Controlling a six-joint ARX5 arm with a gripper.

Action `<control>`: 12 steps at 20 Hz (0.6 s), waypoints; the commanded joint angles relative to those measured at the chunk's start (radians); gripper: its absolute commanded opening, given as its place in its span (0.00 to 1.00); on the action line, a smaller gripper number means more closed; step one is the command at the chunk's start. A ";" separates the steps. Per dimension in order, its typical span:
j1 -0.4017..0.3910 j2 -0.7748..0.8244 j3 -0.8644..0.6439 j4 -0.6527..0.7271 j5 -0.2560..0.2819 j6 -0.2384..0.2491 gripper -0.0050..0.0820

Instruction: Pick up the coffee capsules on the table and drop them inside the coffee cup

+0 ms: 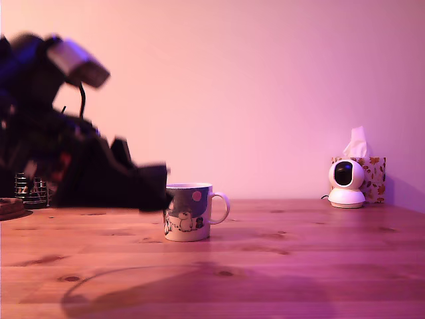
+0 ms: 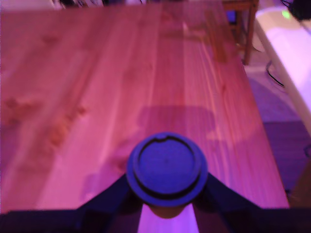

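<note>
Wooden worktop (image 1: 299,266) fills your view, knotty planks under pink-violet light. Your arm (image 1: 60,153) is the next biggest thing: a dark, blurred mass at the exterior view's left, reaching toward the middle. Its gripper (image 1: 154,188) sits just beside the cup (image 1: 188,212), at about rim height on the side away from the handle; you cannot tell from here whether they touch.

In the wrist view your jaws are closed on a capsule (image 2: 166,169), one dark finger on each side of it. Its round, flat face is turned toward the camera and looks blue in this light. It is held above bare wood; the cup does not show in the wrist view.

The cup stands upright near the worktop's middle, white with a grey-blue cartoon print and a pink dot, handle toward the exterior view's right.

At the far right of the exterior view, by the wall, you have a patterned tissue box (image 1: 373,178) and, just in front, a small white camera (image 1: 346,183). At the far left, behind the arm, a wire holder (image 1: 32,191) partly shows.
</note>
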 commanded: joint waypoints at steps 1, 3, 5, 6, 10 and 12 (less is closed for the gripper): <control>0.012 -0.008 0.010 0.011 -0.006 -0.016 0.28; 0.015 -0.008 0.015 0.012 -0.021 -0.089 0.28; 0.019 -0.008 0.020 0.032 -0.029 -0.091 0.28; 0.019 -0.008 0.026 0.039 -0.043 -0.106 0.28; 0.019 -0.005 0.078 0.066 -0.156 -0.254 0.28; 0.021 -0.005 0.110 0.083 -0.188 -0.295 0.28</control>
